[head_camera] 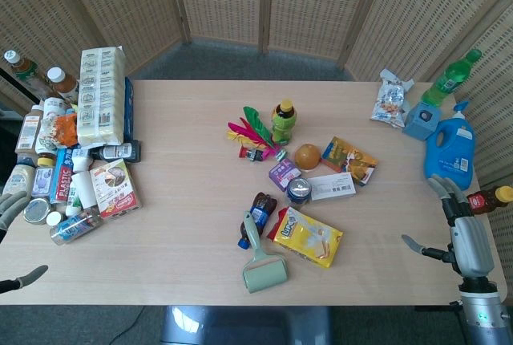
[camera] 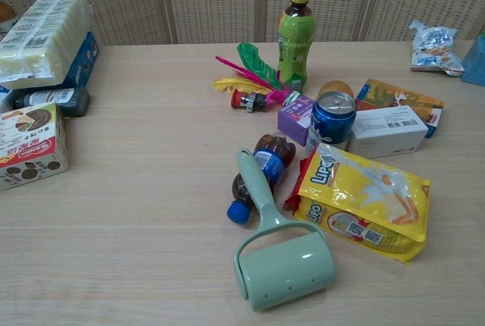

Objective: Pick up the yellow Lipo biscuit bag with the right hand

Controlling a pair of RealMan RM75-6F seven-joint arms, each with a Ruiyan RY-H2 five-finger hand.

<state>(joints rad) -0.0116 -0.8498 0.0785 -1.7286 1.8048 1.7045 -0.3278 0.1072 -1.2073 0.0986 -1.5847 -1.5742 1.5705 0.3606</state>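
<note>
My right hand (head_camera: 461,229) sits at the table's right edge, fingers apart, holding nothing, well apart from the target; it does not show in the chest view. The yellow crinkly plastic Lipo biscuit bag (head_camera: 309,237) lies flat near the front middle of the light wooden table (head_camera: 184,200), tilted diagonally. I judge the reach has not begun. Crowding is the issue: the pale green lint roller with long handle (camera: 280,258) lies just beside the bag's left side, the dark cola bottle with blue cap (camera: 258,174) is near its upper left corner, and the blue drink can (camera: 333,117) and white cardboard box (camera: 386,130) stand just behind it. I would come in from the right and front, where the table is bare, and pinch the bag's free right edge. The left hand (head_camera: 12,209) shows only partly at the frame's left edge; it is open, holding nothing.
</note>
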